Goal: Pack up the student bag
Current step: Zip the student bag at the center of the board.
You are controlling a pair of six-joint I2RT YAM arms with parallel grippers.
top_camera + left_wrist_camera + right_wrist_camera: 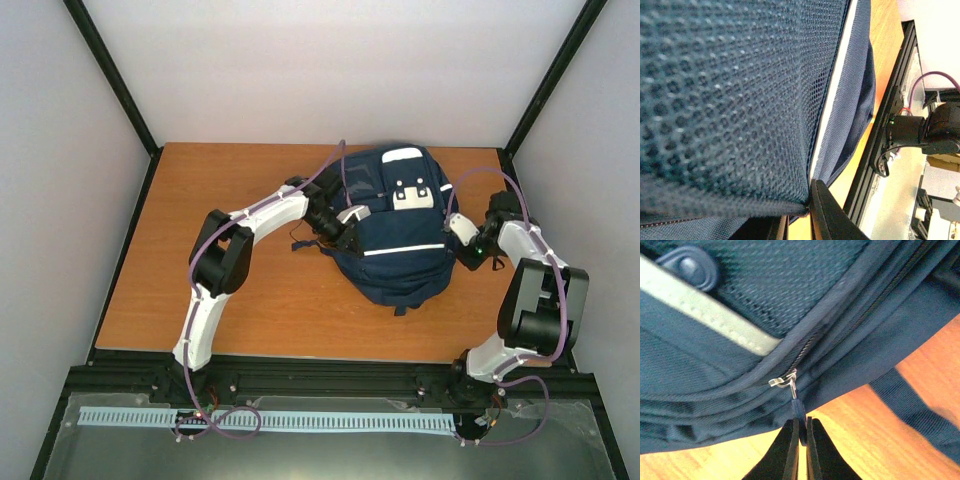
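**Right-side zip, pull in hand.** The student bag [400, 245] lies on the surface [220, 190] between both grippers. The right gripper [800, 437] has its fingers pressed together, pinching the dark zip pull [798, 412]. The metal slider [782, 381] sits just ahead of its fingertips. The zip track [860, 305] runs onward, ahead and to the right of this gripper, so the coming pull likely follows that line. The left gripper [799, 220] sits hard against the bag's mesh side; it most likely nips fabric.
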